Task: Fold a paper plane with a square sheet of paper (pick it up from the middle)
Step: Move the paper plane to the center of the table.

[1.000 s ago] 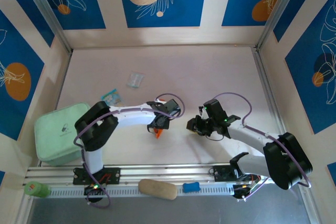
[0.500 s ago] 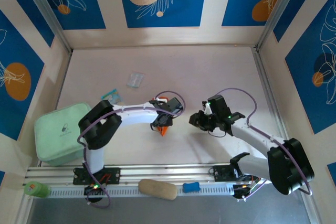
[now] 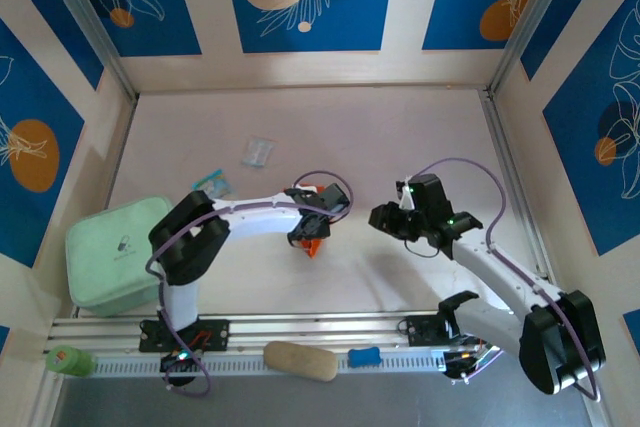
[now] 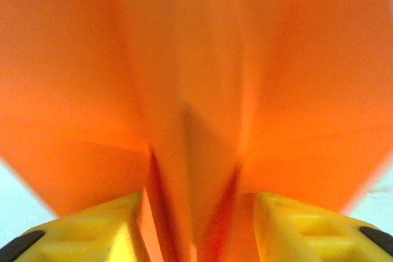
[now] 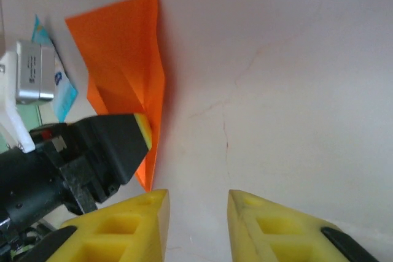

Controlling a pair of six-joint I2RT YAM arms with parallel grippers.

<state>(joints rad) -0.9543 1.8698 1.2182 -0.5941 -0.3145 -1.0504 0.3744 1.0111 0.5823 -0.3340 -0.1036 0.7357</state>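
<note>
Pale pinkish table (image 3: 420, 137) runs between blue-patterned walls, with both arms reaching over its middle. A mint green pad (image 3: 115, 252) lies at the left edge, well apart from the arms' ends. The left gripper (image 4: 198, 207) points down near the table's centre, and its yellow fingers (image 4: 98, 225) stand apart on either side of the orange paper plane (image 5: 126, 65). The plane's centre fold sits in the gap and its wings spread out past both fingers, so the jaws are parted rather than pinched shut on it. The right gripper (image 5: 198, 213) hovers just to the right, also parted, with nothing between its fingers and bare table beneath. The plane's pointed tip lies near its left finger. A blue-and-white packet (image 3: 211, 184) and a clear wrapper (image 3: 257, 152) lie farther back on the left.
</note>
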